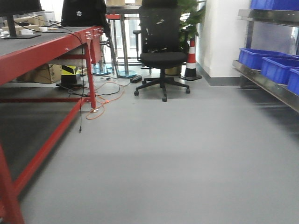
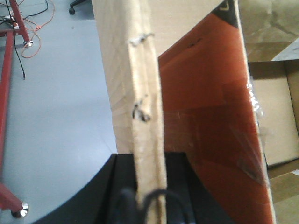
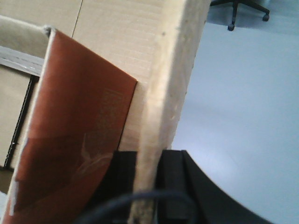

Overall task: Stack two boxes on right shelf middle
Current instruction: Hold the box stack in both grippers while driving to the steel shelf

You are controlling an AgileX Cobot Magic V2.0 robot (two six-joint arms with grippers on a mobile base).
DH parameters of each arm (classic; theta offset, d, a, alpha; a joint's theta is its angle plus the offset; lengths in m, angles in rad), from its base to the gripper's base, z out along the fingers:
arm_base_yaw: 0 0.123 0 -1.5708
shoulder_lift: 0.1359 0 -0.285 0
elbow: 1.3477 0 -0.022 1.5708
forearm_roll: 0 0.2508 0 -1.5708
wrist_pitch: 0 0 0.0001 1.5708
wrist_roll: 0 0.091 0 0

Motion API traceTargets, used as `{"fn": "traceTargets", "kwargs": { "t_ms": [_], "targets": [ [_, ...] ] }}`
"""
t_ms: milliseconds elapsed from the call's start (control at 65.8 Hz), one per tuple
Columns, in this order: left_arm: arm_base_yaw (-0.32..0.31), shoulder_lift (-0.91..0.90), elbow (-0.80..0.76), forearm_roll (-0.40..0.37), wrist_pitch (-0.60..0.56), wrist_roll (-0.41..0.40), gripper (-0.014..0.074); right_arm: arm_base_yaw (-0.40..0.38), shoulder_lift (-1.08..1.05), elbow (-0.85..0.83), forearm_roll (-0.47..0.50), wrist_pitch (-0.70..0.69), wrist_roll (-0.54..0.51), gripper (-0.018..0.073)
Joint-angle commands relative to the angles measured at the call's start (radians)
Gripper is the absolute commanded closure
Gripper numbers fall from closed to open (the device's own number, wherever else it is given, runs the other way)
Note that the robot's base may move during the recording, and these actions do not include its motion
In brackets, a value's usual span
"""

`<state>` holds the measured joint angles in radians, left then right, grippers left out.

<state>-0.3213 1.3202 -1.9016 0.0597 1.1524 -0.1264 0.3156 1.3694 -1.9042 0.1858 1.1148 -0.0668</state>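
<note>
Left fingers [image 2: 124, 179], right fingers [image 3: 174, 179] tight astride edges of cardboard box [image 2: 147, 116]

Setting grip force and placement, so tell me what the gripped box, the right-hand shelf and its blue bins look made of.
The box, clamped edge-on in the left pincer, is corrugated cardboard: matte tan, raw fibrous edge. The shelf looks like stainless steel, by its grey sheen. The bins seem moulded plastic: uniform glossy blue.
</note>
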Motion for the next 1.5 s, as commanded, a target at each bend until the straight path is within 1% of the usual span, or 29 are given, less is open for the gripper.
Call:
{"fn": "traceTargets", "kwargs": {
  "t_ms": [0,1489],
  "targets": [
    [0.0,-0.01,-0.012,0.003,-0.051,0.002,0.0708,-0.002,-0.012,-0.012,0.001,-0.052,-0.02,0.0712],
    [0.0,-0.01,-0.012,0.019,-0.051,0.002,0.0708,-0.002,-0.012,-0.012,0.001,-0.052,-0.02,0.0712]
  ]
}}
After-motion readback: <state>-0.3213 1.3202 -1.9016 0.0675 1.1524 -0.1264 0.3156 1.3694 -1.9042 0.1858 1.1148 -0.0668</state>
